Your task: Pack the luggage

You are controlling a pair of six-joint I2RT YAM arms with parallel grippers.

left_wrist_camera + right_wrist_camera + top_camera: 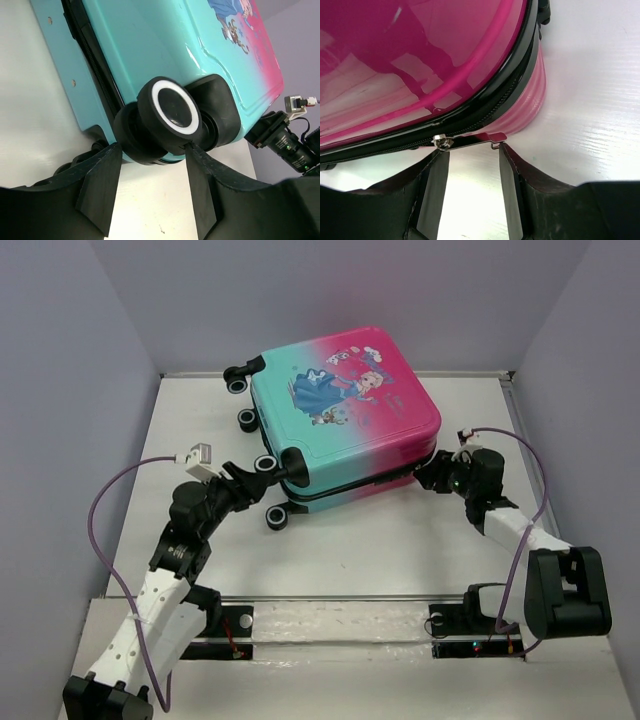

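The luggage (345,405) lies shut on the white table, princess side up, teal end to the left, pink end to the right. My left gripper (262,480) is open at its near-left corner. In the left wrist view the fingertips straddle a black wheel with a white ring (170,112), and the gripper (150,150) touches its underside. My right gripper (428,475) is open at the pink near-right corner. In the right wrist view a silver zipper pull (470,141) lies across the tips of the gripper (470,151), just under the black zipper seam (485,112).
Three more black wheels (247,418) stick out of the luggage's left side. Grey walls close the table on the left, back and right. Purple cables (110,500) loop from both wrists. The right arm's wrist (287,145) shows beyond the suitcase in the left wrist view.
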